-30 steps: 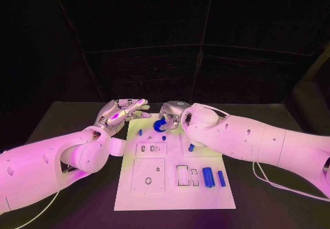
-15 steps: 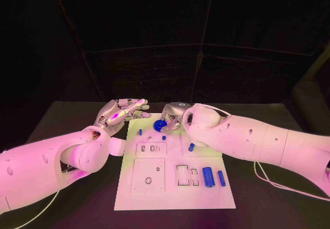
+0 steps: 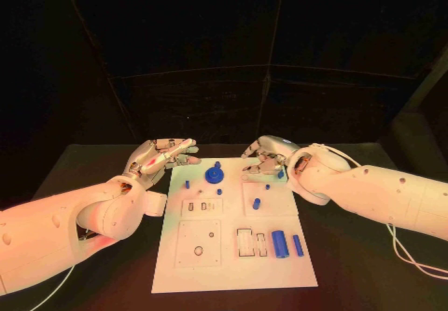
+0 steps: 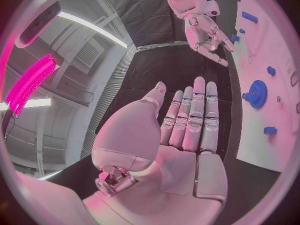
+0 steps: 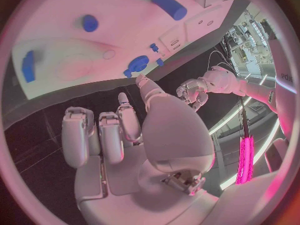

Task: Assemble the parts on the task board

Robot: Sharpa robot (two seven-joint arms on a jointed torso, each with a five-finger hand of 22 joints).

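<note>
Standing free now: blue gear point(image 3: 215, 173) on task board point(image 3: 234, 272) near far edge, left of middle. Half second back right hand point(image 3: 266, 160) covered it; hand now off toward far right corner, fingers loosely apart, holding nothing. Left hand point(image 3: 165, 154) unchanged beside far left corner, fingers straight, empty. Judgement: gear placed, step likely done. Small peg point(image 3: 256, 203) mid-board, large cylinder point(image 3: 278, 243) and slim cylinder point(image 3: 297, 245) near right edge still unplaced.
</note>
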